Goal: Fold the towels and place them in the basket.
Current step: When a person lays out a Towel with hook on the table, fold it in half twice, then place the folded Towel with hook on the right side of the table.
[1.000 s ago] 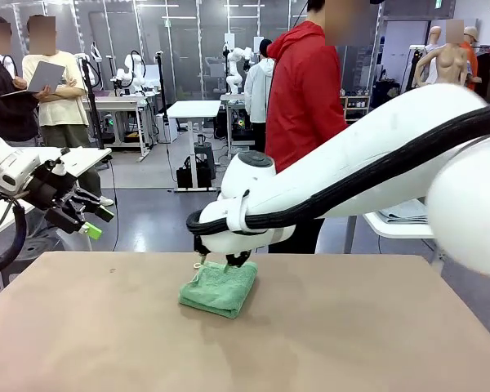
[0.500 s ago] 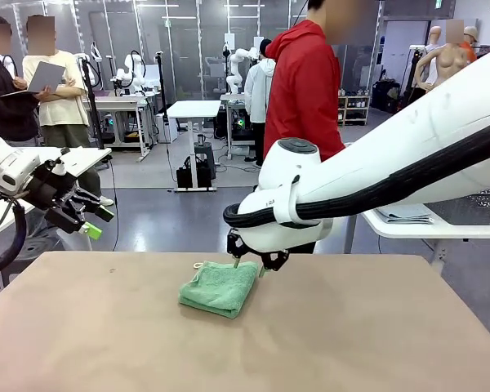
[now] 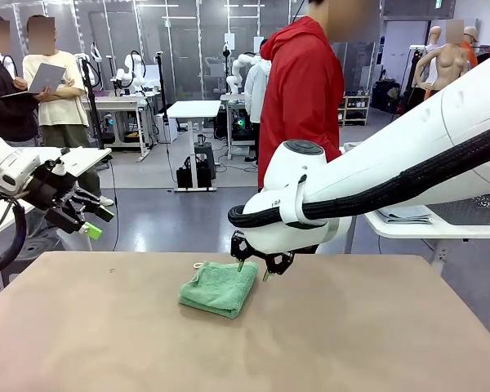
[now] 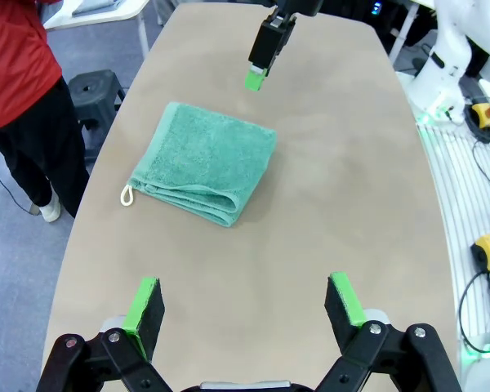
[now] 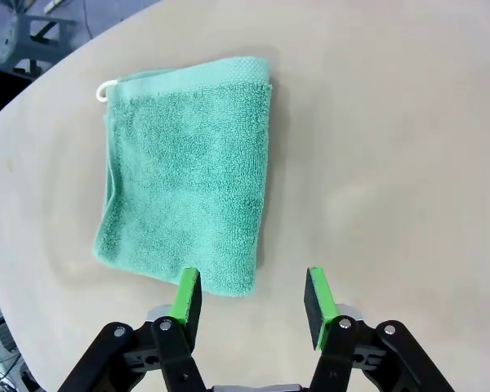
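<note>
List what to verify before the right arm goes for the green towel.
1. Green towel folded and lying flat on the table: ok.
2. Right gripper open and empty, fingers apart above the towel's edge: ok.
3. Left gripper open and well away from the towel: ok.
4. Person beyond the table's far edge, no hand over the towel: ok.
5. Basket on the table: none seen.
</note>
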### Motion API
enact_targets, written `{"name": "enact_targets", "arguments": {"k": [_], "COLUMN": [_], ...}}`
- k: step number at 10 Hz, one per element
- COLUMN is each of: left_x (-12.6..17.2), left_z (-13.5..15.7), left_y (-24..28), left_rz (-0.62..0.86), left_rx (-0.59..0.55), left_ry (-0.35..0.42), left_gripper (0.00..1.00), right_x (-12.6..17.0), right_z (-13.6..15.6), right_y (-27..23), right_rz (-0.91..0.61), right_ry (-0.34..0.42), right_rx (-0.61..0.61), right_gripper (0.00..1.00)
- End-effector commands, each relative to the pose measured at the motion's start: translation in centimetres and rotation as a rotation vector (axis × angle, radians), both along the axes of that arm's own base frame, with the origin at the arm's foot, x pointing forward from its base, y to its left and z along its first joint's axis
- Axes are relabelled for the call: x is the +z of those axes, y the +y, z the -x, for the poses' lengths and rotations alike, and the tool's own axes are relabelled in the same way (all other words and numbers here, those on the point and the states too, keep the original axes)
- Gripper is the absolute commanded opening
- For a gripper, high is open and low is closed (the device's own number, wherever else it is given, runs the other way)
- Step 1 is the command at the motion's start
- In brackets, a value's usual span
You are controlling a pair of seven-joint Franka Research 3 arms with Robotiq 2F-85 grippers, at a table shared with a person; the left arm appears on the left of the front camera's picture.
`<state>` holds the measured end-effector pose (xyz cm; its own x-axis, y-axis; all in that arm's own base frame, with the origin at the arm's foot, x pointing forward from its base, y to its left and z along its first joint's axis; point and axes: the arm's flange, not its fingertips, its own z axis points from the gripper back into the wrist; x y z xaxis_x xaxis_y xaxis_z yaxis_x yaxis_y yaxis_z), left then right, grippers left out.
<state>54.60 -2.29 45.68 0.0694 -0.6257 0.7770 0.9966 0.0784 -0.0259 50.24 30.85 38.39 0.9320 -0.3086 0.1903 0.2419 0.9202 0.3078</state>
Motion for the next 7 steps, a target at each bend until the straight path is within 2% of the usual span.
{"name": "enact_targets", "arguments": {"k": [1, 7], "left_x": [0.02, 0.02], "left_z": [0.05, 0.05], "left_y": [-0.01, -0.01], "left_rz": [-0.004, -0.004], "left_rx": [-0.003, -0.003], "left_ry": [-0.001, -0.001], "left_gripper": [1.0, 1.0], "right_x": [0.11, 0.11], "right_z": [-0.25, -0.25], "right_y": [0.34, 0.34], "right_rz": [0.001, 0.001], "right_ry": [-0.012, -0.012], "right_rx": [0.002, 0.002], "right_gripper": [0.64, 0.64]}}
